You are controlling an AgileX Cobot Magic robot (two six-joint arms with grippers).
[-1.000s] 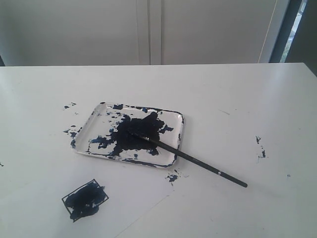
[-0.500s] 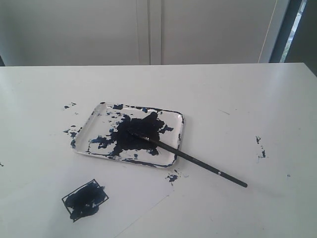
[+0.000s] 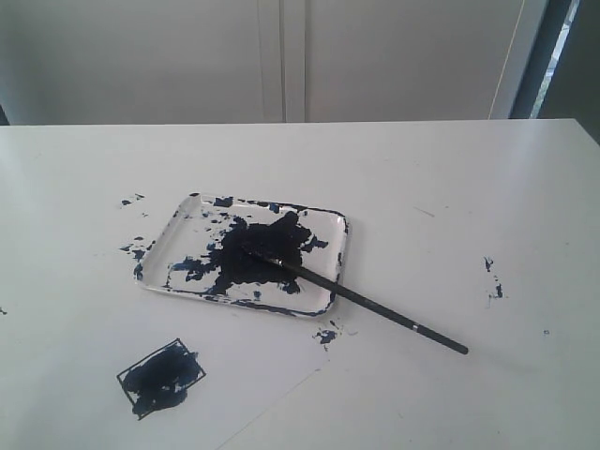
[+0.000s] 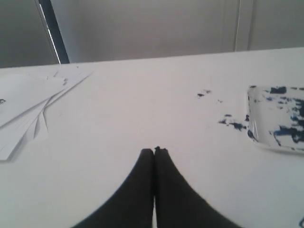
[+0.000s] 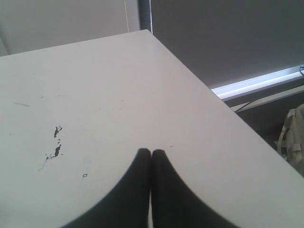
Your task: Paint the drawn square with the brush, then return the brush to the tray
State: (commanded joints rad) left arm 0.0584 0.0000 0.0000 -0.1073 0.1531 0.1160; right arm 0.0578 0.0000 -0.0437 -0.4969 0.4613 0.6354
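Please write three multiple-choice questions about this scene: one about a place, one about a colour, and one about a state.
1. Where does the tip of the brush lie?
A) on the paint blotch in the tray
B) on the bare table
C) between two fingers

2. What colour fills the drawn square?
A) red
B) dark blue-black
C) plain white

3. How is the left hand?
A) open
B) shut on the brush
C) shut, holding nothing

Answers:
1 A: the bristles rest in the blotch, while the handle sticks out over the rim.
2 B: dark paint is smeared inside its outline.
3 C: its fingers meet with nothing between them.
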